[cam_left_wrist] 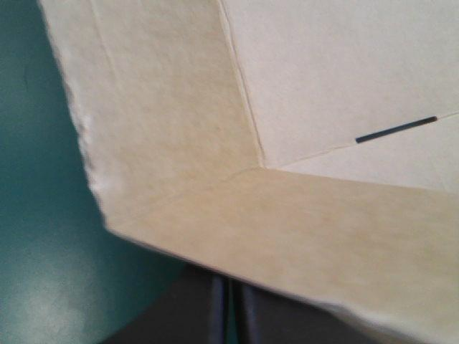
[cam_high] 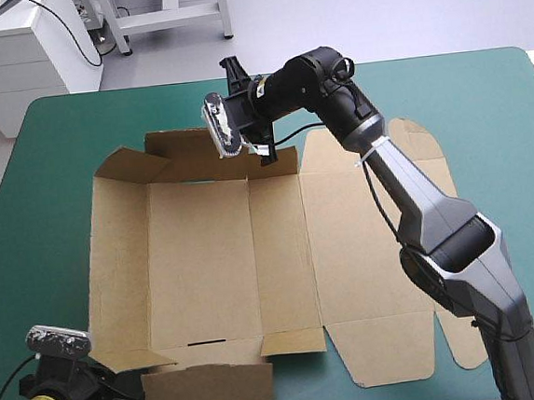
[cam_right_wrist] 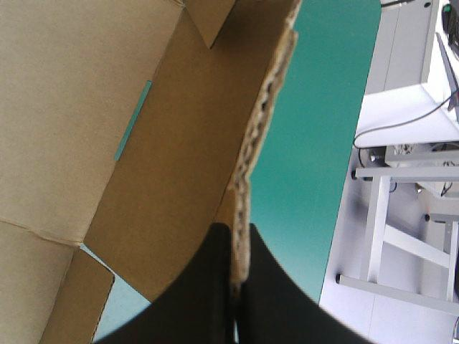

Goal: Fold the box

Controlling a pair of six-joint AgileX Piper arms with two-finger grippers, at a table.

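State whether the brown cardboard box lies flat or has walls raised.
Walls raised: on the brown cardboard box, the far wall stands in the right gripper, the near wall in the left gripper; the lid lies flat.

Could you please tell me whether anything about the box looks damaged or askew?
On the box, the far wall edge pinched in the right end effector looks rough and bowed, not straight. Nothing else stands out.

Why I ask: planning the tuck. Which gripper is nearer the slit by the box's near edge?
Left. The left gripper grips the box at its near-left corner, near the slit; the right gripper grips its far wall.
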